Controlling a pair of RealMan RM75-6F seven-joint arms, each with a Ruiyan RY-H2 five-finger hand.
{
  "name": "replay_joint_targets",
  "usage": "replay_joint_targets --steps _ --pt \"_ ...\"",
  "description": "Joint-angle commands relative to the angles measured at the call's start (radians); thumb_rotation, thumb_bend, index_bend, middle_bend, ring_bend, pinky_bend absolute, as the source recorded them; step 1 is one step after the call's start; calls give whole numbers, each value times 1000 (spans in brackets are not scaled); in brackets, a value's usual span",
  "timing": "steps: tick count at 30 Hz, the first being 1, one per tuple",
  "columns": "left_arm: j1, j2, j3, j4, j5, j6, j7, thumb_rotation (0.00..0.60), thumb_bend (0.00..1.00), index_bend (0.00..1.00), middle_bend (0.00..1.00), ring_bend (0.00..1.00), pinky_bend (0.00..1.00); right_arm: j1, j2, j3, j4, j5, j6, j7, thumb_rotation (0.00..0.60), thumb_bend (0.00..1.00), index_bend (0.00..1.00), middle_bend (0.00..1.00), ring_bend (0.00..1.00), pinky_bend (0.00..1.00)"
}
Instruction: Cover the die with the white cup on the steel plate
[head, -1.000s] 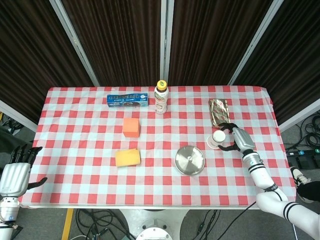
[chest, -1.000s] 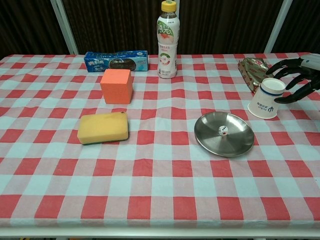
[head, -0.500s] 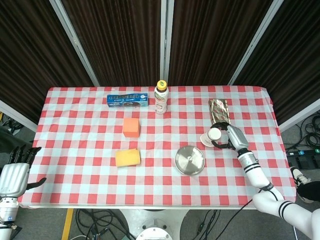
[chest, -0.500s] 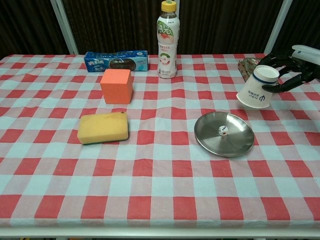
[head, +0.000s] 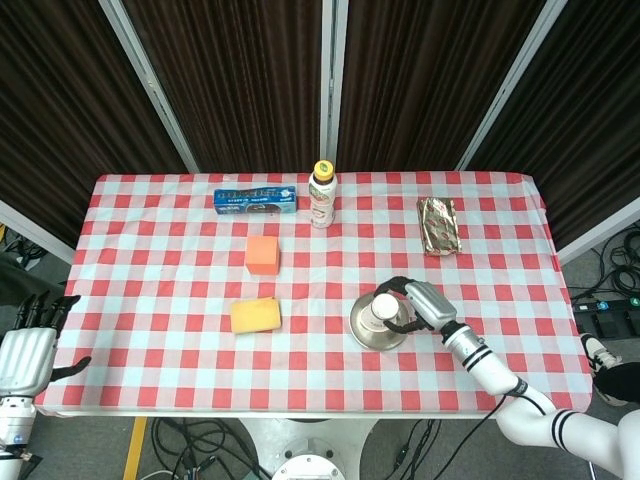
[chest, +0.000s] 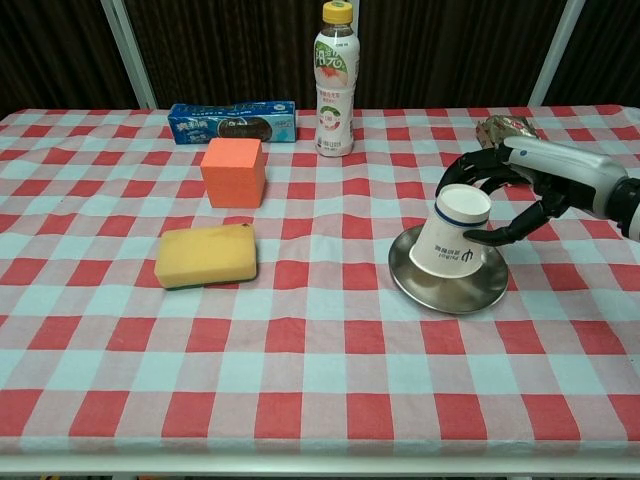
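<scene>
The white cup (chest: 455, 243) is upside down, mouth downward, over the middle of the steel plate (chest: 440, 292), slightly tilted. My right hand (chest: 505, 190) grips it around its upper end, fingers curled round both sides. In the head view the cup (head: 383, 310) sits over the plate (head: 362, 335) with the right hand (head: 415, 303) just to its right. The die is hidden behind or under the cup. I cannot tell whether the cup's rim touches the plate. My left hand (head: 25, 355) hangs off the table's lower left corner, fingers apart and holding nothing.
A yellow sponge (chest: 206, 255) and an orange block (chest: 233, 172) lie left of the plate. A drink bottle (chest: 335, 80) and a blue packet (chest: 232, 122) stand at the back. A foil packet (head: 439, 224) lies at the back right.
My right hand carried the cup from the right side of the table leftward, kept it mouth down and lowered it over the plate. The die is now out of sight.
</scene>
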Motion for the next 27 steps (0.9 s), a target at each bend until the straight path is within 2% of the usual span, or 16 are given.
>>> replay_joint_targets --steps 1,5,11,19,27 --pt "0 -2 0 2 1 0 -1 600 0 133 154 11 40 9 -26 -12 25 1 -9 -27 600 301 548 401 212 269" --pt "-1 -3 0 4 1 -2 -1 600 0 133 154 11 40 20 -50 -15 50 8 -17 -34 600 301 548 397 212 269" --pt "0 -3 -1 6 -7 -7 -8 600 0 133 154 10 40 29 -80 8 99 30 0 -51 600 301 538 386 212 268" --pt "-2 -9 -2 13 -7 -10 -9 600 0 133 154 10 40 30 -34 -59 36 -49 40 -16 600 303 538 396 212 263" --pt "-2 -10 -2 15 -9 -11 -13 600 0 133 154 10 40 43 -89 -5 129 21 29 -74 600 303 538 397 212 262"
